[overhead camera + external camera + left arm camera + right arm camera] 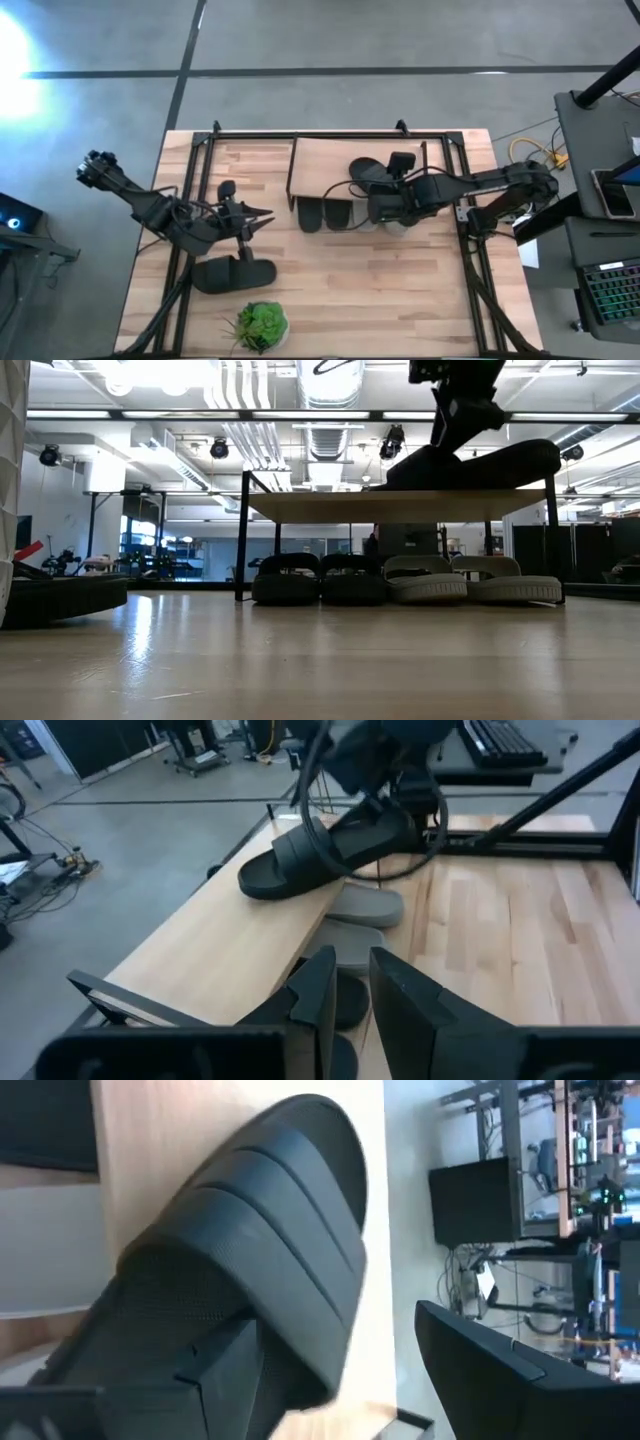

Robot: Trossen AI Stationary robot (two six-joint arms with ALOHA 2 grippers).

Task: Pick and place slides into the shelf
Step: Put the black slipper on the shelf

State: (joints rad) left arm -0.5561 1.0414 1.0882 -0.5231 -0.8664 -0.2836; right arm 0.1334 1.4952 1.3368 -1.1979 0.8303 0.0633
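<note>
Writing: I could read none on the slides or the shelf (330, 160).
Right fingers (378, 196): mine stood apart over the shelf top, the black slide (320, 855) lying on the board between them.
Left fingers (262, 221): they stood slightly apart; they hovered left of the shelf, above the desk (400, 290).
Other slides: charcoal pair (320, 582) and grey pair (470, 584) sat under the shelf; one black slide (232, 273) lay near my left arm.

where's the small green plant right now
In the high view, the small green leafy plant sits at the table's near edge, left side, just below a black slide sandal.

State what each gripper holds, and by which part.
Nothing is held. The right gripper stands open around the strap of the black slide on the shelf; the left gripper is empty.
</note>
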